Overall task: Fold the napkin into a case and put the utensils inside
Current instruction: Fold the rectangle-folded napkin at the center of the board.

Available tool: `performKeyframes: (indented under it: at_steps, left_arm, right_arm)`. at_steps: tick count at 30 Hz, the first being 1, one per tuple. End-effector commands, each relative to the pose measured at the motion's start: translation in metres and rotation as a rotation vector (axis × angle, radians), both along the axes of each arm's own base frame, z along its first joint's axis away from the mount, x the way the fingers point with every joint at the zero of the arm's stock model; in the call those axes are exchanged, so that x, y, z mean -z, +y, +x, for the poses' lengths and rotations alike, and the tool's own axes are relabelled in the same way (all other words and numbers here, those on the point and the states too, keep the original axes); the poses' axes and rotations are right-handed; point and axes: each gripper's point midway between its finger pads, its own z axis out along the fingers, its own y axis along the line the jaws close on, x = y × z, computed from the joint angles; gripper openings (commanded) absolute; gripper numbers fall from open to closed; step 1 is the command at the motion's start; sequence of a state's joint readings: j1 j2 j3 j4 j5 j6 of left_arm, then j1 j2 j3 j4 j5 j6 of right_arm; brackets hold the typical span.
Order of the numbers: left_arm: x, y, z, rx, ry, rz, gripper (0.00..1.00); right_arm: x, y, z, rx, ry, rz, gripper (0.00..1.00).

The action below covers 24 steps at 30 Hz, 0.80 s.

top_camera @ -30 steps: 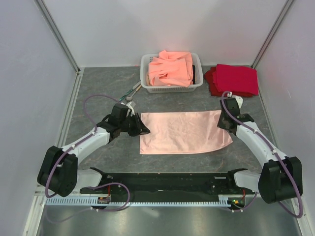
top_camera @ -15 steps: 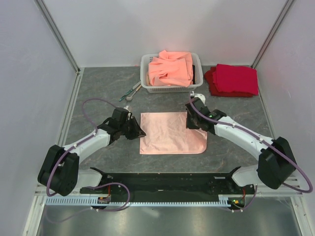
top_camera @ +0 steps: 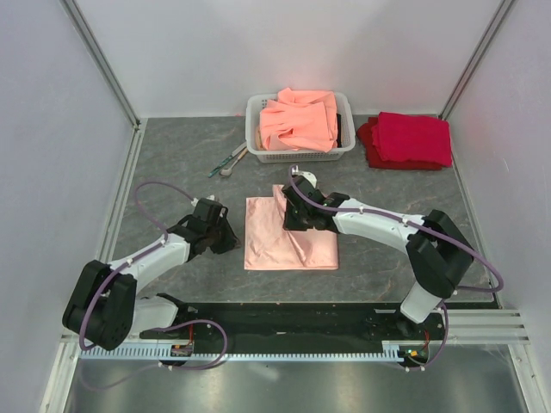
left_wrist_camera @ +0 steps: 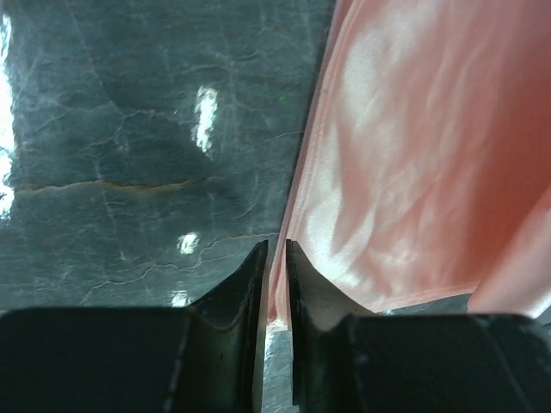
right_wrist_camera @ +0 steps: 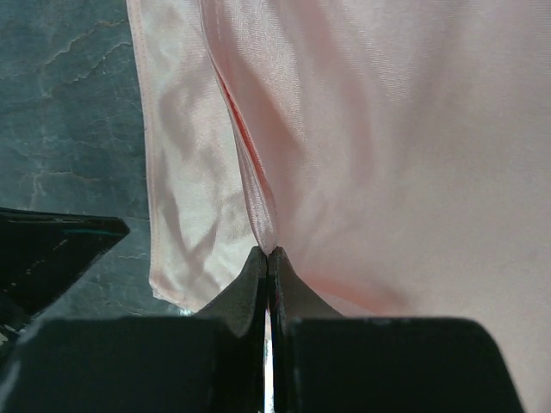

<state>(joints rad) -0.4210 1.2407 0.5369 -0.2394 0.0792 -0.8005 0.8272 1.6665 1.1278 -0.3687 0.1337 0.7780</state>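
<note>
Right gripper (right_wrist_camera: 269, 251) is pinching a napkin (right_wrist_camera: 387, 129) fold between its fingertips; left gripper (left_wrist_camera: 276, 245) is hovering at the edge, fingers narrowly parted, grip unclear.

Editor: Where is the top camera?
Photographer: Above and behind the two white-and-black arms (top_camera: 159, 251), looking down across the whole grey marbled table (top_camera: 172, 163).
Editor: And the wrist cameras?
Photographer: Each close over the table, peering past its own black jaws; all three share the thin pale-pink cloth napkin (top_camera: 275, 245).
</note>
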Motion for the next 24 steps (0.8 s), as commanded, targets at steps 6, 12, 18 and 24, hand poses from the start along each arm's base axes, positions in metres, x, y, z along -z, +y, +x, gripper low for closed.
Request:
performKeyframes:
  at_steps: [6, 12, 18, 24]
  left_arm:
    - [0.014, -0.005, -0.006, -0.012, 0.029, -0.046, 0.19]
    - [0.012, -0.010, -0.014, 0.007, 0.022, -0.098, 0.19]
    - [0.006, -0.008, -0.015, 0.001, -0.006, -0.103, 0.20]
    - [0.015, -0.011, -0.020, 0.014, 0.025, -0.118, 0.20]
  right_arm:
    - [-0.012, 0.053, 0.013, 0.018, 0.013, 0.176, 0.00]
    - [-0.006, 0.073, 0.017, 0.016, 0.035, 0.207, 0.00]
    - [-0.003, 0.085, 0.015, 0.012, 0.047, 0.214, 0.00]
    - [0.002, 0.090, 0.013, 0.011, 0.057, 0.210, 0.00]
